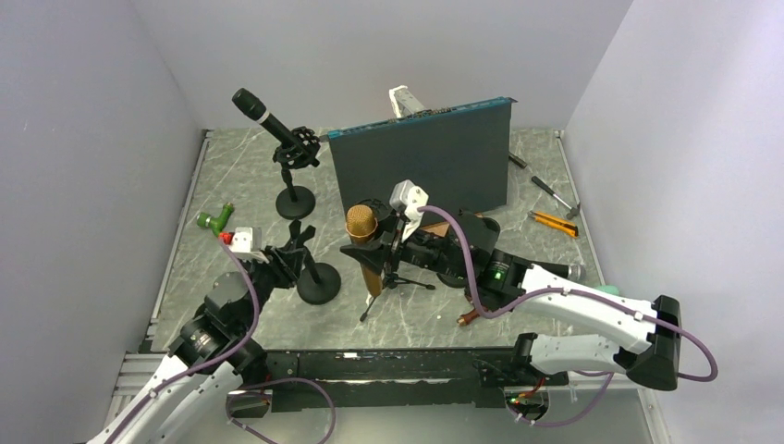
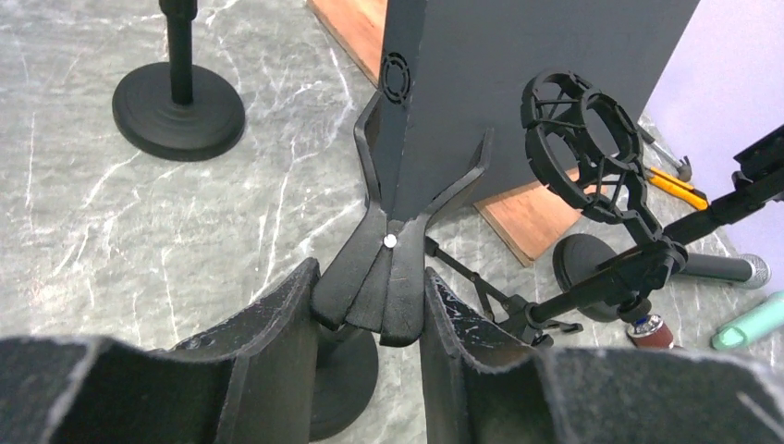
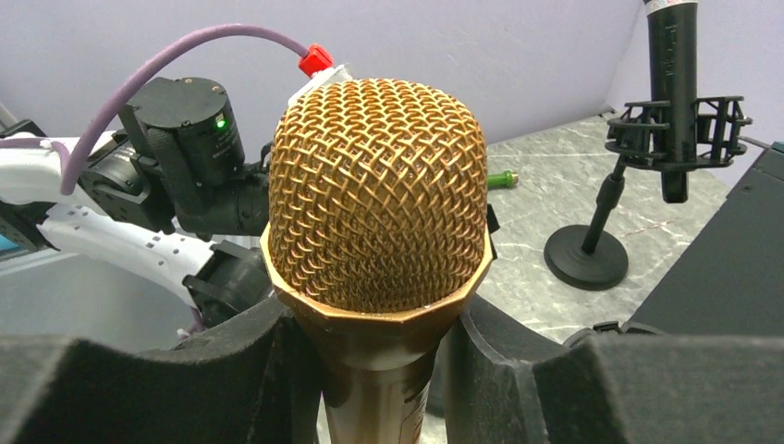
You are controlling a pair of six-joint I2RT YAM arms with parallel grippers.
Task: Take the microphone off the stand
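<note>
At left, the left gripper is clamped on the empty clip of the round-base stand. Beside it, the right gripper is closed on the gold microphone just below its head, apparently clear of the clip. Setting it down remains; a tripod stand and a dark panel crowd close.

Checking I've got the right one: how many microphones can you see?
3. One gold microphone in the right gripper; black microphone on the back-left stand; a silver-headed microphone lying on the table at right. The board may hide others.
</note>
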